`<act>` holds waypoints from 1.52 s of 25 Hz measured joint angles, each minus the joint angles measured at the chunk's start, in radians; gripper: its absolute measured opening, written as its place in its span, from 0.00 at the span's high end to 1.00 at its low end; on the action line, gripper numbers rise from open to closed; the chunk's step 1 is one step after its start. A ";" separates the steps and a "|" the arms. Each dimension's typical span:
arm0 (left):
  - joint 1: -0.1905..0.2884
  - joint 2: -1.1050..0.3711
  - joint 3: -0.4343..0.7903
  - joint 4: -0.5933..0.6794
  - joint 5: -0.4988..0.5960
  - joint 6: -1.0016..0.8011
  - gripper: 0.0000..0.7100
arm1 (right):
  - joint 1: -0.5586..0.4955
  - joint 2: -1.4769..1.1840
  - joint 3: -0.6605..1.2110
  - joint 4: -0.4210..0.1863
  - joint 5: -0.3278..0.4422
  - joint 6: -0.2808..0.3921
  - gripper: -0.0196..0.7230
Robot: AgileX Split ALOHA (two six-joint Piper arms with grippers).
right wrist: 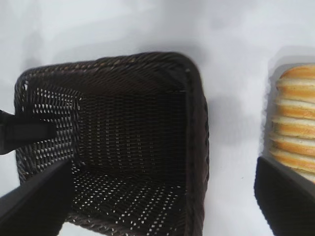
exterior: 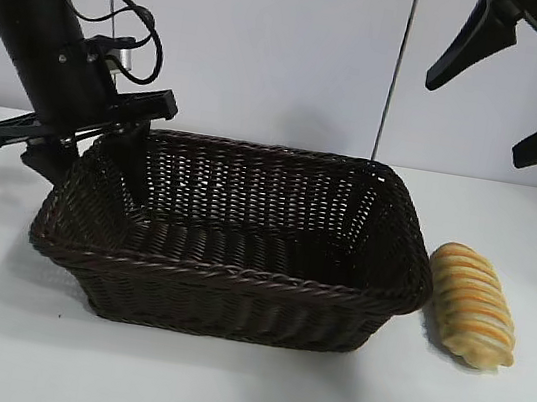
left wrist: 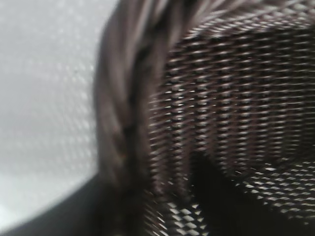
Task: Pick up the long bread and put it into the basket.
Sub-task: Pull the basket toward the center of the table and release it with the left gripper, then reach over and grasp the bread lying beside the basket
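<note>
The basket [exterior: 234, 297], nearest the front edge of the worktop [exterior: 219, 396], is one dark brown wicker container with a braided rim, and nothing lies in it. One long bread [exterior: 473, 305] rests on the worktop just beside the basket's right end, outside it. The left tool [exterior: 57, 164] is down at the basket's back left corner, close against the rim; whether its fingers are spread cannot be told. The right tool [exterior: 512, 96] hangs high above the bread near the worktop's back right, spread wide and holding nothing.
</note>
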 joint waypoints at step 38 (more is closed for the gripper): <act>0.488 -0.874 -0.259 0.246 0.304 0.179 0.02 | 0.000 0.000 0.000 0.000 0.001 0.000 0.04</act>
